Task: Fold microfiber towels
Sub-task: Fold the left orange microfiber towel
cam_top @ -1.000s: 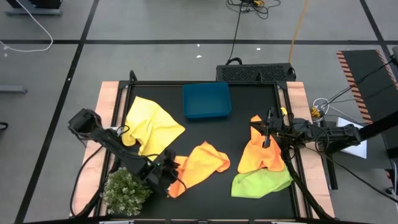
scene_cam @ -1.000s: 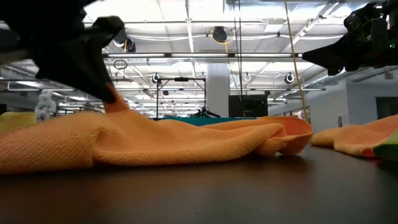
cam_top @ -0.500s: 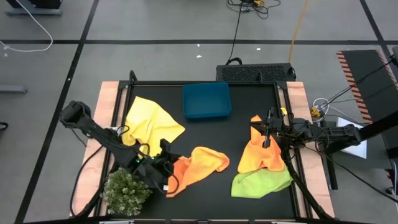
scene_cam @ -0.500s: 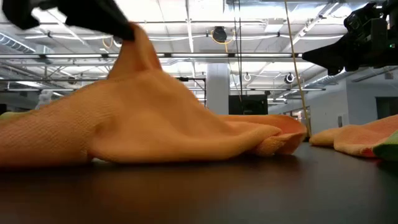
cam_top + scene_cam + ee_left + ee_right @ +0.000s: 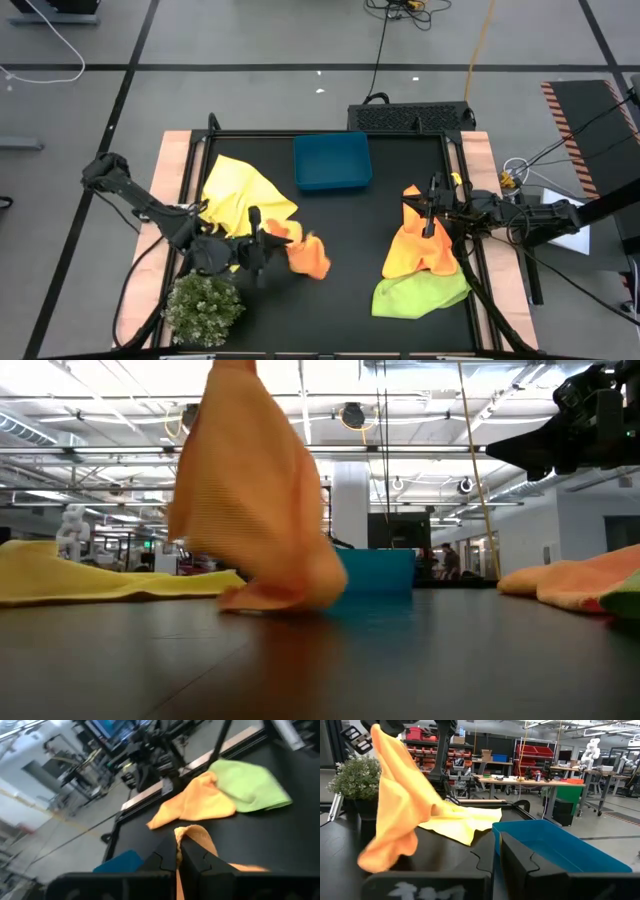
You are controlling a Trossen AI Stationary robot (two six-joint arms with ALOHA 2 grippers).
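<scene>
My left gripper (image 5: 264, 238) is shut on an orange towel (image 5: 303, 252) at the table's near left, held up above the table. In the low view the towel (image 5: 255, 500) hangs as a tall bunch. My right gripper (image 5: 425, 215) is shut and empty, held above a second orange towel (image 5: 418, 248) at the table's right. That towel's near part lies over a lime green towel (image 5: 420, 292). A yellow towel (image 5: 243, 200) lies spread at the far left. My left gripper pinches a bunched bit of the orange towel's top end (image 5: 181, 833) between its two fingers. The fingers lie about level and point toward the table's right. The towel hangs slack below them, and its lower end (image 5: 285, 598) rests on the table.
A blue bin (image 5: 332, 162) stands at the table's far middle. A small green plant (image 5: 205, 305) stands at the near left corner, close beside my left arm. Bare black table (image 5: 350, 230) lies between the two arms.
My left gripper has gone up and toward the table's far edge, keeping its hold on the orange towel. The towel lay spread low on the table; it is now drawn up into a hanging bunch and pulled toward the left, with only its lower end on the table.
</scene>
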